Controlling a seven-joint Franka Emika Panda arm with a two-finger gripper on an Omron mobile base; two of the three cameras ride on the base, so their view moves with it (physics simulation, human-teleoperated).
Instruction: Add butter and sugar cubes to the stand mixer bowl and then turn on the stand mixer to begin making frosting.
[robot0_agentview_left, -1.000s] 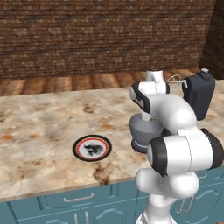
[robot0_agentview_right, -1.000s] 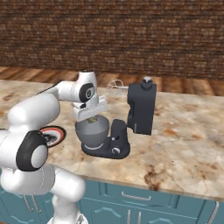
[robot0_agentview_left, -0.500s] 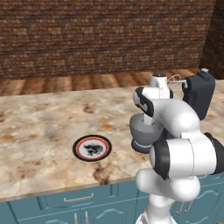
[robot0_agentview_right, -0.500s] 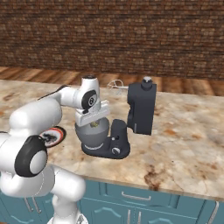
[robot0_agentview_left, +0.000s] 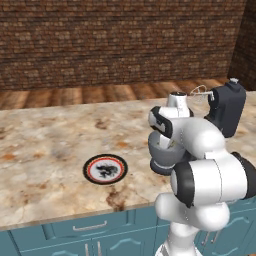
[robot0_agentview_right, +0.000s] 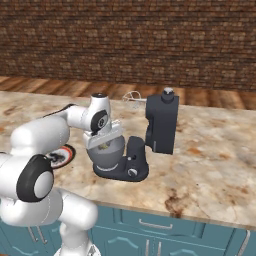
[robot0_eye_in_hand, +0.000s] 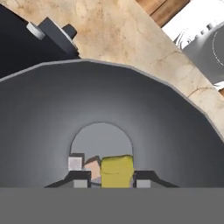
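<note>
Hand (robot0_eye_in_hand: 108, 183) lower; butter (robot0_eye_in_hand: 117, 172) inside bowl (robot0_eye_in_hand: 175, 127)

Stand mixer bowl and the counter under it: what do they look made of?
The stand mixer bowl looks like brushed grey metal, matte with a soft sheen and a thin pale rim. The counter looks like polished beige stone, mottled with brown veins. Both are rendered, so this is a guess.

You face a brick wall (robot0_agentview_left: 120, 42) beyond a wood floor (robot0_agentview_left: 100, 94); the marbled surface (robot0_agentview_left: 45, 150) sits over teal cabinets (robot0_agentview_left: 90, 232).
</note>
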